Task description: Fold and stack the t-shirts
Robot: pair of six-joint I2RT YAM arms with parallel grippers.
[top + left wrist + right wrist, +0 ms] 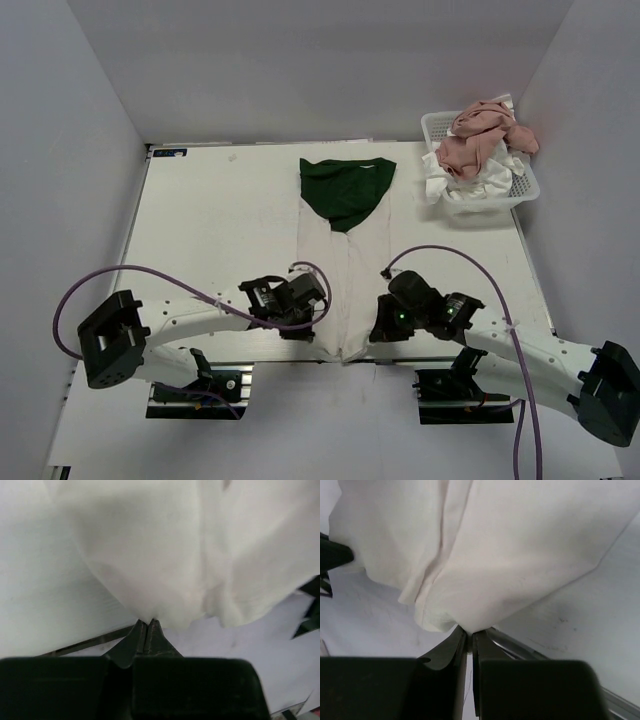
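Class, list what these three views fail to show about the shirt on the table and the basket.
- Top view: the grip points on the white shirt's hem, covered by the left claw and right claw.
- Both wrist views: its green top, cut off by the frame edge.
- Top view: how many garments the basket holds; heap too crumpled and small.

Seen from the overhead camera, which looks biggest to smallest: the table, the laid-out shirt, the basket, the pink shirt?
1. table
2. green-and-white t-shirt, lying on it
3. basket
4. pink t-shirt, bunched in the basket
The last two look fairly close.
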